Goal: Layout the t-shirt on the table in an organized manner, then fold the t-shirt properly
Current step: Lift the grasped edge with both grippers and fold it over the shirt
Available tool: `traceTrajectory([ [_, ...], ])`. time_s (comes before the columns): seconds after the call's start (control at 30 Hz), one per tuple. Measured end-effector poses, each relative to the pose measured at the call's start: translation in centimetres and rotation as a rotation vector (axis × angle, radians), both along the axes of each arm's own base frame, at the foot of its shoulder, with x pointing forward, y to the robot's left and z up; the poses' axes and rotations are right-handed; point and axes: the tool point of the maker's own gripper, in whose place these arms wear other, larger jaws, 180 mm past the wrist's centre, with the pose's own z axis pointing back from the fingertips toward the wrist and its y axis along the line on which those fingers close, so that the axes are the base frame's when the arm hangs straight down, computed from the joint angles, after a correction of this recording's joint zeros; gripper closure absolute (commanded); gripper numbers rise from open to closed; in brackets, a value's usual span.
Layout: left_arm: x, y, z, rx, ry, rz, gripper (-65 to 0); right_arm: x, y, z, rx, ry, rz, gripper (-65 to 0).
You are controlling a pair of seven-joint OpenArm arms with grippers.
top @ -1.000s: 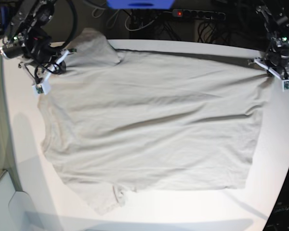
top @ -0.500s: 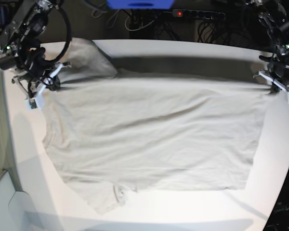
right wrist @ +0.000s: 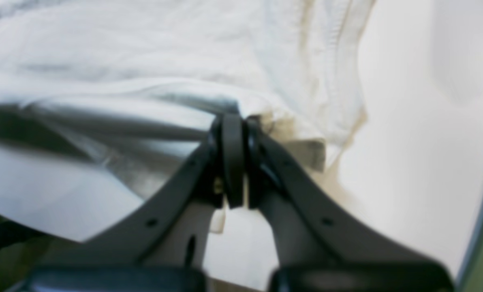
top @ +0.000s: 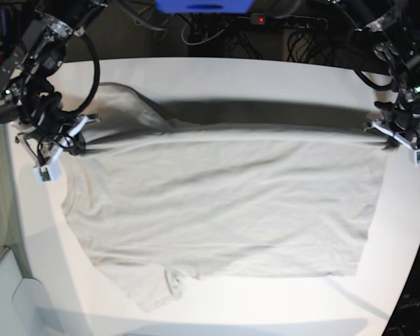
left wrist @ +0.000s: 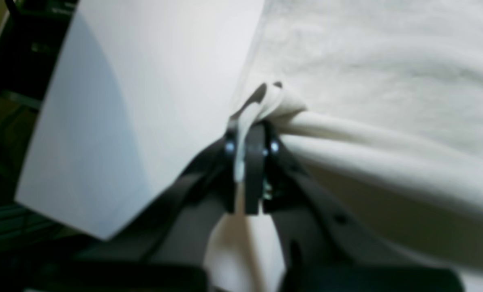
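Observation:
The beige-grey t-shirt (top: 224,203) lies spread on the white table (top: 266,77), its far edge lifted off the surface and folded towards the near side, casting a dark shadow. My left gripper (top: 390,138) is shut on the shirt's far right corner; in the left wrist view the jaws (left wrist: 249,138) pinch a bunched fold of the shirt (left wrist: 387,101). My right gripper (top: 70,143) is shut on the shirt's far left edge near a sleeve; in the right wrist view the jaws (right wrist: 233,125) clamp the fabric (right wrist: 144,52) above the table.
A power strip (top: 287,19) and cables lie behind the table's far edge. A blue object (top: 203,5) sits at the top centre. The table's curved edge runs down the right (top: 413,273) and the left side.
Both grippers have drawn the shirt's far edge towards the near side, lifted. More bare table shows behind it, and the far sleeve has been pulled along and flattened.

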Motion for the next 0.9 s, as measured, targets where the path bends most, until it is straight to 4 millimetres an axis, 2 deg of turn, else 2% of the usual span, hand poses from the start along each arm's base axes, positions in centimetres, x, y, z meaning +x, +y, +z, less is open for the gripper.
traceTrajectory([
  [0.4, 3.7, -0.4, -1.0, -0.089, -0.032, 0.014, -1.4, 2.3, -0.9, -1.8, 0.054, 0.044, -0.003, 0.0],
  [0.57, 4.4, -0.2, -1.7, -0.087, 0.004, -0.019, -1.4, 3.3, -1.4, -1.6, 0.057, 0.037, -0.006, 0.0],
  [0.73, 5.0, -1.0, -2.5, -0.091, 0.03, -0.059, -1.5, 4.1, -1.9, -1.1, 0.051, 0.025, -0.007, 0.0],
  [0.9, 5.4, -0.9, -2.2, -0.089, 0.023, -0.058, -1.6, 4.9, -1.9, -0.4, 0.051, 0.001, -0.005, 0.0],
])
